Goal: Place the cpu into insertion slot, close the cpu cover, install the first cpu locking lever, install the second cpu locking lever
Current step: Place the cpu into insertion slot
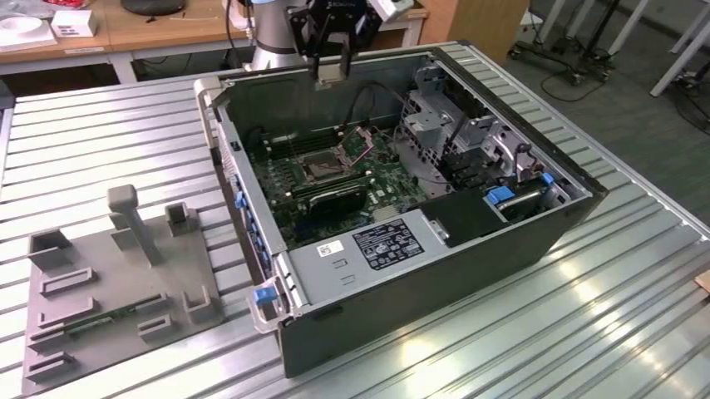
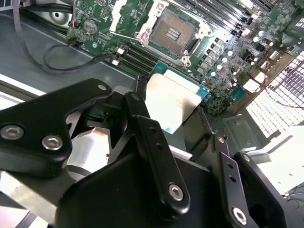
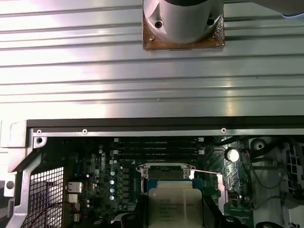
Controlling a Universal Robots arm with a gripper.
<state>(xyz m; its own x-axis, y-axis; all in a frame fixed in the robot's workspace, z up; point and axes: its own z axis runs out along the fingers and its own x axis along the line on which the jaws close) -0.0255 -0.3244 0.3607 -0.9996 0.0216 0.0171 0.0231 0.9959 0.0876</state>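
Clamping cpu [image 2: 172, 97] between jaws, end effector [image 1: 329, 75] probably above insertion slot [image 2: 173, 32].

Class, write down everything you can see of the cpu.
The cpu is a thin square chip: pale silver metal lid with faint print, green board edge showing. The hand grips it by opposite edges between black fingers, lid towards both wrist cameras. It hangs in the air above the open computer case, clear of the empty socket on the motherboard.
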